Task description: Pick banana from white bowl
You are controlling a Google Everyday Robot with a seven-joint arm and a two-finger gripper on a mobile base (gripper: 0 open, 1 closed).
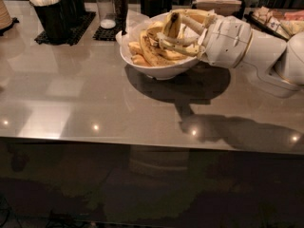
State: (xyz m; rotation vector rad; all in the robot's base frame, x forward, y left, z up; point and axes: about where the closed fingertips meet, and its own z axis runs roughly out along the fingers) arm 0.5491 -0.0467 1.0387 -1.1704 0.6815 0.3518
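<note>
The white bowl (161, 69) stands on the grey table, right of the middle and towards the back, lined with white paper and holding several bananas. My gripper (170, 30) reaches into it from the right on a white arm (230, 41). Its fingers (190, 22) are closed around one banana (173, 24), which stands nearly upright with its dark tip up, above the other bananas (147, 51) lying in the bowl.
Black cups (54, 13) with white utensils stand on a black mat at the back left. A salt and a pepper shaker (110, 6) stand behind the bowl. Trays with food (280, 20) are at the back right. The table's front edge (142, 139) runs across the lower view.
</note>
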